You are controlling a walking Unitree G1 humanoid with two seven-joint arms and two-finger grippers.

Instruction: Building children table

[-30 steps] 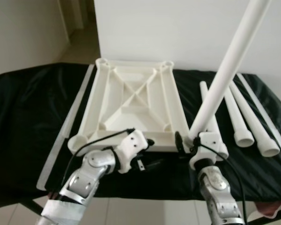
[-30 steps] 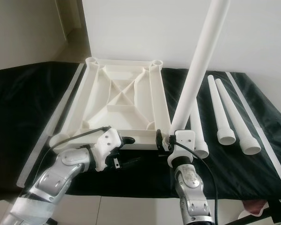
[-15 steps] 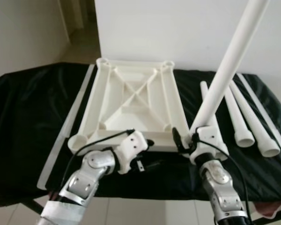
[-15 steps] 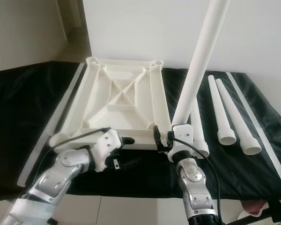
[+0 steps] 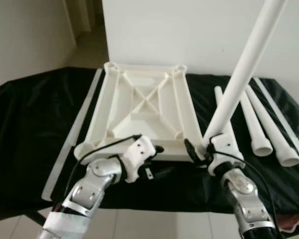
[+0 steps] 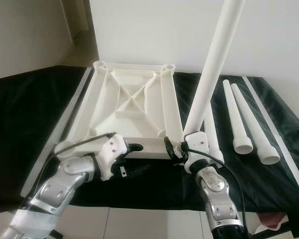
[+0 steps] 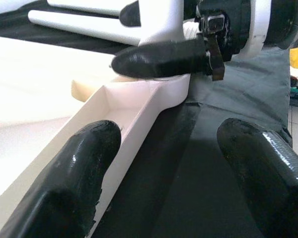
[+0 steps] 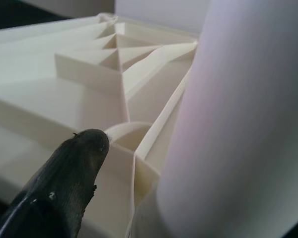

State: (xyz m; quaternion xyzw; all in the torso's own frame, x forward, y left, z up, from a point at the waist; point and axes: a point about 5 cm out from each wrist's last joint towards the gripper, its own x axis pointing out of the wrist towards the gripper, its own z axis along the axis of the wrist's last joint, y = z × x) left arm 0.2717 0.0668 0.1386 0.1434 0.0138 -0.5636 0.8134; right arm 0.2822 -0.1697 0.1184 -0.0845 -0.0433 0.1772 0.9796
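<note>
Leg-fitting is the step in hand. The tabletop (image 5: pixel 142 112) lies upside down on the black cloth (image 5: pixel 30 124), ribs and corner sockets facing up. The right gripper (image 5: pixel 202 149) is clamped on the wide end of a white leg (image 5: pixel 239 79) and holds it steeply tilted, its thin end rising up and to the right, its base just at the near right corner of the tabletop. In the right wrist view the leg stands close beside the round corner socket (image 8: pixel 126 134), and whether it has entered the socket cannot be told; it looks beside rather than inside it.

The left gripper (image 5: pixel 152 159) sits at the near edge of the tabletop with its fingers (image 7: pixel 74 173) spread apart, one over the rim and one over the cloth, gripping nothing, and apparently placed to steady the panel.

Three more legs (image 5: pixel 266 129) lie side by side on the cloth to the right of the tabletop, one partly behind the raised leg. A long white strip (image 5: pixel 74 129) lies along the tabletop's left side.

The next move likely calls for bringing the leg more upright, centring its base over the socket and pressing or twisting it home while the left gripper keeps the panel from sliding.
</note>
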